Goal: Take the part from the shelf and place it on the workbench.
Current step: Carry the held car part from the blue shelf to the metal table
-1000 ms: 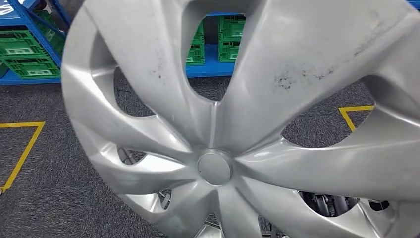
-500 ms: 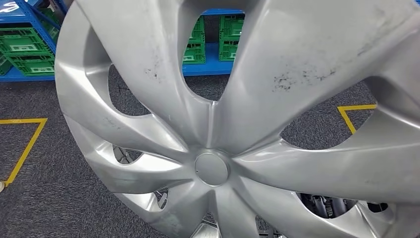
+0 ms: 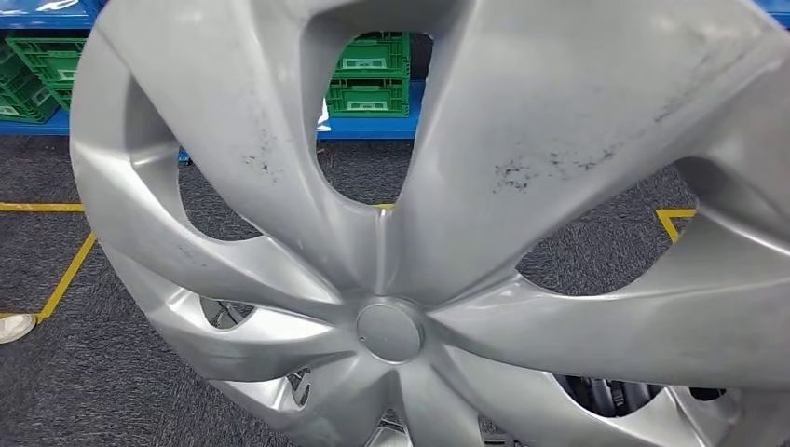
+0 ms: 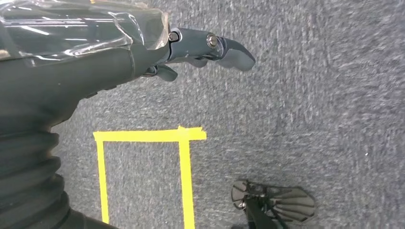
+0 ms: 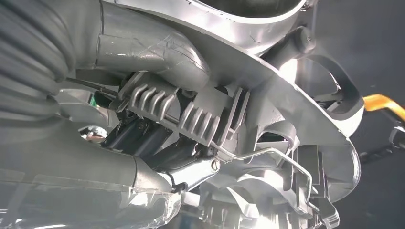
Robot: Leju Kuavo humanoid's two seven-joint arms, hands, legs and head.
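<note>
The part is a large silver wheel cover (image 3: 559,112) with curved spokes and a round centre cap. It is held up close in the head view, tilted, and spreads across most of the picture. My right hand (image 5: 148,129) grips it from behind at the rim: the thick thumb (image 5: 153,47) presses on the wheel cover's (image 5: 291,109) ribbed back edge, with the darker fingers under it. Dark parts of that hand (image 3: 610,396) show through a lower opening. My left hand (image 4: 191,47) hangs over the grey carpet with its fingers stretched out and nothing in them.
A blue shelf (image 3: 373,126) with green crates (image 3: 371,73) stands across the carpet behind the cover. Yellow tape lines (image 3: 65,270) and a yellow corner mark (image 3: 675,219) lie on the floor. A person's shoe (image 3: 14,326) is at the left edge.
The background has shifted slightly: the shelf and crates now sit a little further right and more of the shoe has come into view, so the camera has moved. The cover stays in my right hand.
</note>
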